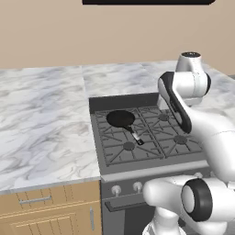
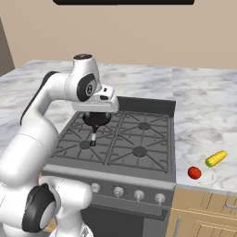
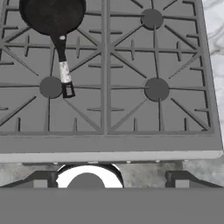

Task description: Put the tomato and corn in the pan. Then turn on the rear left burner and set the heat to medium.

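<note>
Gripper [image 3: 109, 180] was spread wide and empty, the two dark finger tips [image 3: 40, 179] far apart at the bottom of the hand view, nothing between them. In the right base view the hand sat center-left, above the stove's left half, looking down on the grates. The pan [image 3: 53, 15] was in the upper left of the hand view, on the rear left burner, handle running down-frame to its black tip beside the front-left burner cap [image 3: 50, 87].

Tomato [image 2: 194, 173] and corn [image 2: 216, 158] lay on the marble counter [image 2: 203, 106] at lower right of the right base view, past the stove's right edge, well apart from the hand. Tomato was nearer the counter's front edge; corn just up-right of it, long axis tilted up toward the right, not touching.

My read: the next move is a long swing across the stove toward frame-right, and for the corn the jaws should close across the cob.
</note>
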